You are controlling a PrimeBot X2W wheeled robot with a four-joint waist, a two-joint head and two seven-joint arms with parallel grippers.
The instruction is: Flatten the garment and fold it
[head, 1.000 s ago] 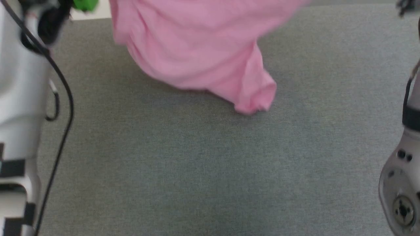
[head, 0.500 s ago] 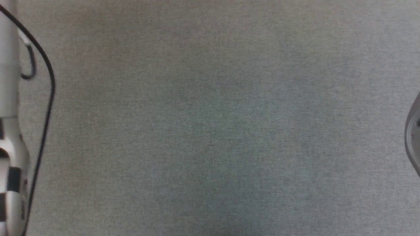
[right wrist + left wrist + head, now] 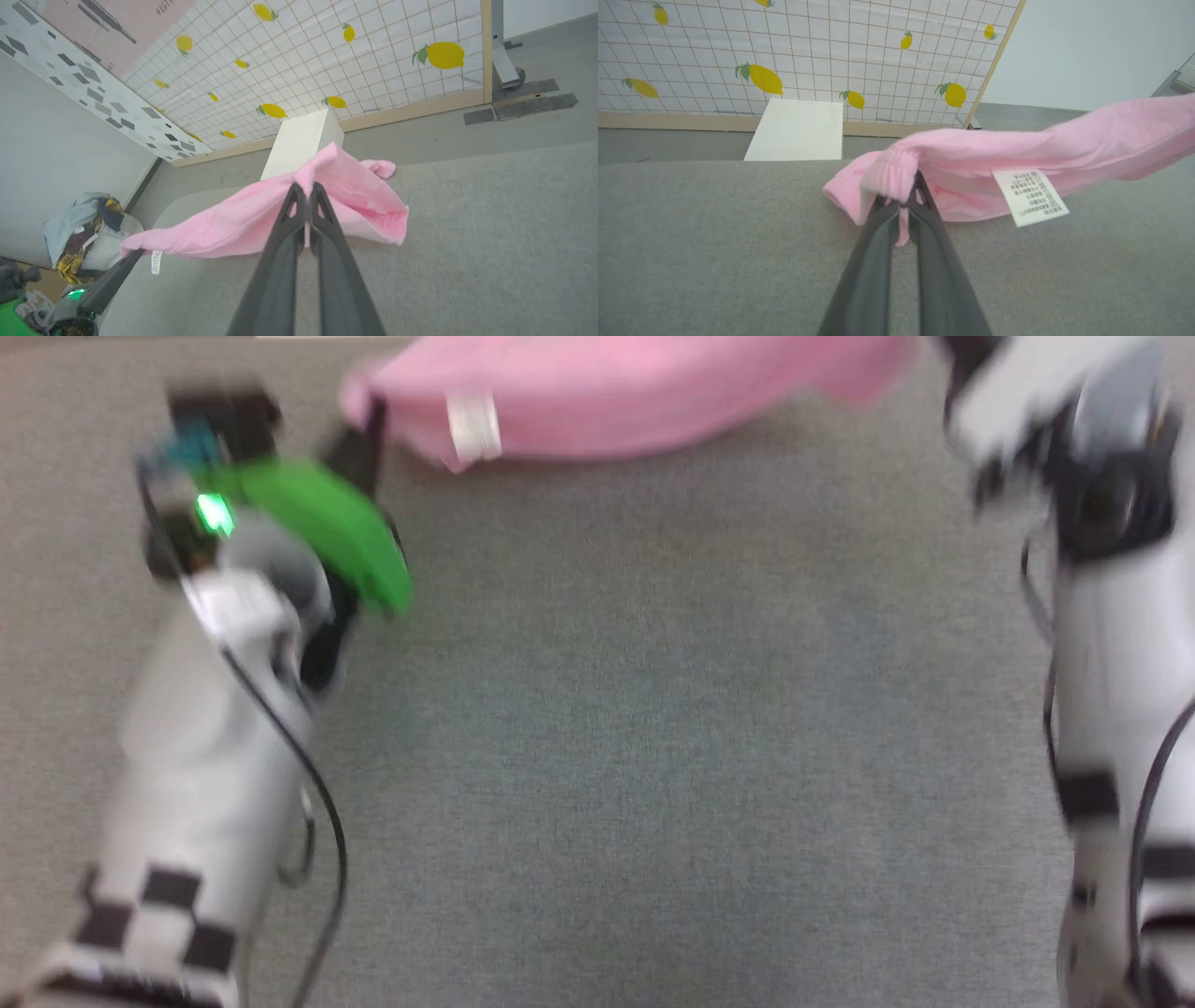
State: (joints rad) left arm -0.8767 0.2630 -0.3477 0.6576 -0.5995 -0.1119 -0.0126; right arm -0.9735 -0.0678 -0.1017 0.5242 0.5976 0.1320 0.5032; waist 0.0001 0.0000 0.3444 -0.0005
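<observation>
Early stage: left gripper [image 3: 906, 200] and right gripper [image 3: 306, 192] each clamped on garment [image 3: 635, 392], stretched between them above worktop [image 3: 653, 756]. Not flat, no folds.

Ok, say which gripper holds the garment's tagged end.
The left gripper: the white tag hangs beside its grip; the right gripper pinches the garment far from it.

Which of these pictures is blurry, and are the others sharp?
Head view: blurred throughout, the garment smeared. Left wrist view: sharp, the white tag shows its print lines. Right wrist view: sharp, fabric folds crisp.
</observation>
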